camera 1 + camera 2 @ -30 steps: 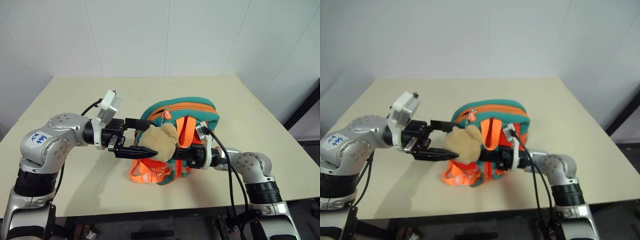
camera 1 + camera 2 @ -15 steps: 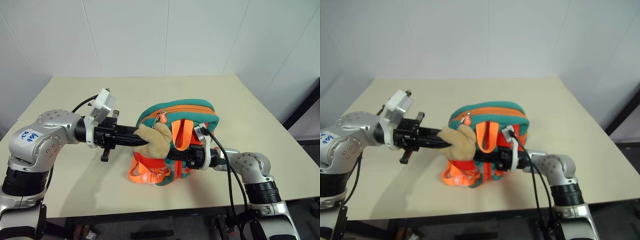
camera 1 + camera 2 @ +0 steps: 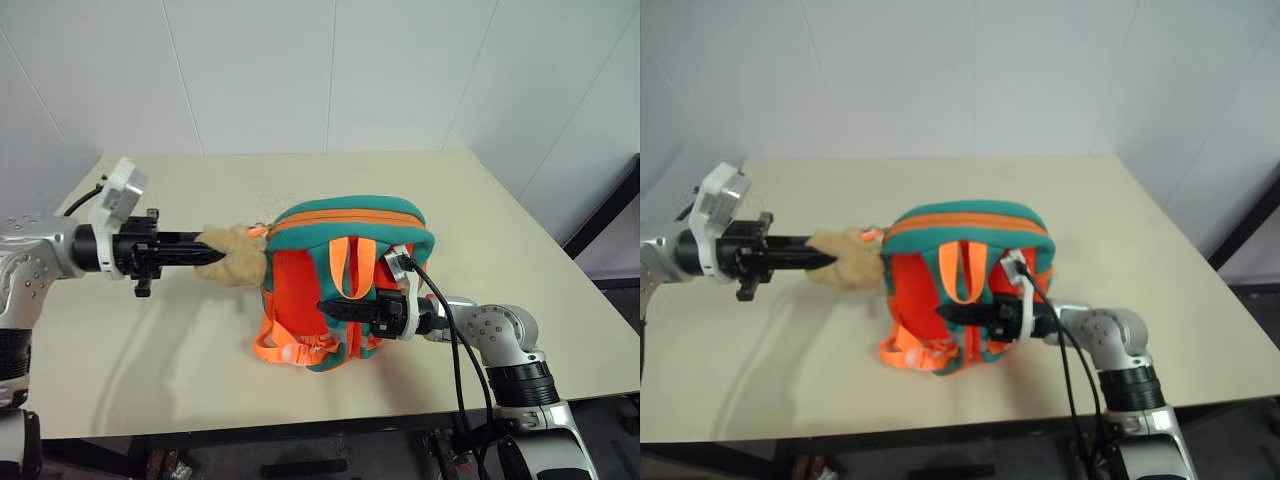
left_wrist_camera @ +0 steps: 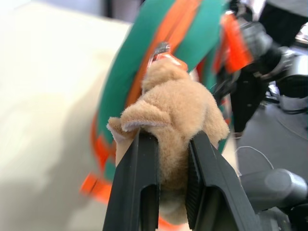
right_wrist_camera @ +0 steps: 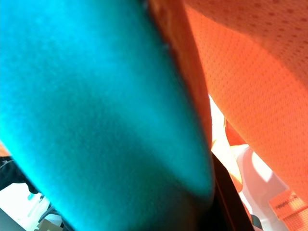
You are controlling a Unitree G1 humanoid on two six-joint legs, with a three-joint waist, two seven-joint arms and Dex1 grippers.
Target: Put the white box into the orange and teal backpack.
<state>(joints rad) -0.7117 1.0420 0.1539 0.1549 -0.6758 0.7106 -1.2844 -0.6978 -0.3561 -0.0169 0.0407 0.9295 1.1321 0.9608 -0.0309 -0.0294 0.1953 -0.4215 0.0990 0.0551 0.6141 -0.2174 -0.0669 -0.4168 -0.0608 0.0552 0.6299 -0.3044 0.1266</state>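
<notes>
The small orange backpack with teal padded edging (image 3: 345, 270) is seen standing upright on the pale beige tabletop (image 3: 500, 220), near its middle, with its orange straps (image 3: 295, 350) spilling onto the surface at its foot. A tan plush toy (image 3: 232, 262), attached at the upper corner of the backpack near the zip, is stretched out level from the bag toward the robot's left.

The left gripper (image 3: 200, 252) is closed on the plush toy: in the left wrist view, the two black fingers (image 4: 142, 192) are pressed into the soft fur from either side, and the toy (image 4: 175, 115) is squeezed between them, with the teal and orange rim of the backpack (image 4: 144, 62) just behind it. The left arm is held out well to the left of the bag, above the table.

The right gripper (image 3: 335, 309) is laid level across the front of the backpack, pointing to the robot's left, and its fingers are drawn together; in the right wrist view, teal padding (image 5: 96, 110) and orange mesh fabric (image 5: 255, 82) are pressed close against it. Whether fabric is actually pinched there cannot be told.

The white box cannot be located.
</notes>
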